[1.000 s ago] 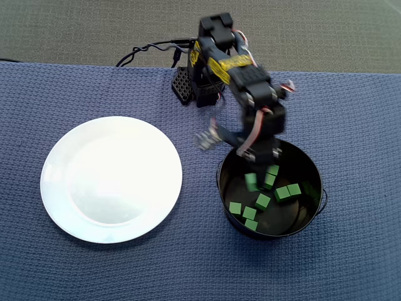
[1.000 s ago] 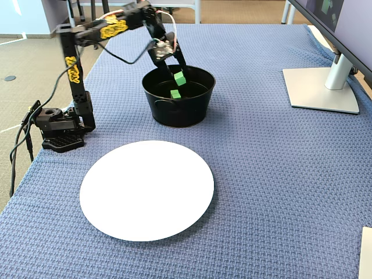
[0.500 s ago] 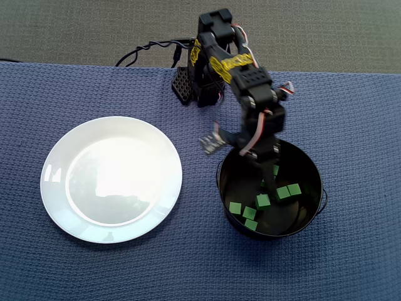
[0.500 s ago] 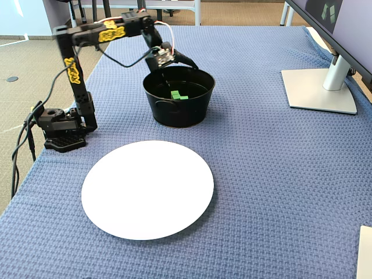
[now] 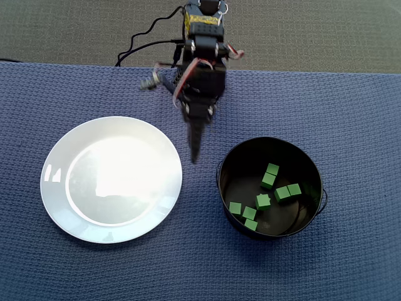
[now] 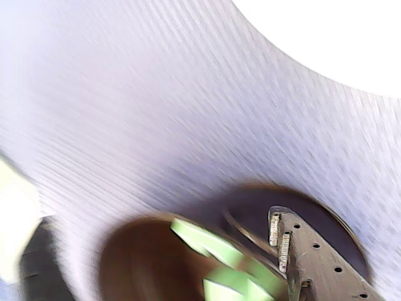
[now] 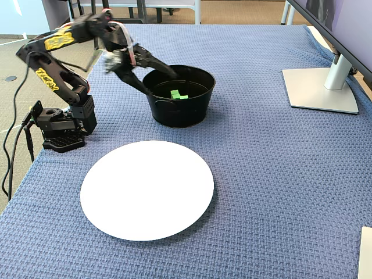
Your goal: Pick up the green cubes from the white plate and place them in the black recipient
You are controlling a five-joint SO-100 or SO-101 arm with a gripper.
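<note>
The white plate lies at the left of the overhead view with nothing on it; it also shows in the fixed view and at the top right of the wrist view. The black recipient stands to its right and holds several green cubes, also seen in the fixed view and blurred in the wrist view. My gripper hangs between plate and pot, by the pot's near rim in the fixed view. Its jaws stand apart and hold nothing. One finger shows clearly.
A blue woven cloth covers the table. A monitor stand sits at the far right in the fixed view. The arm's base and cables are at the table's left edge.
</note>
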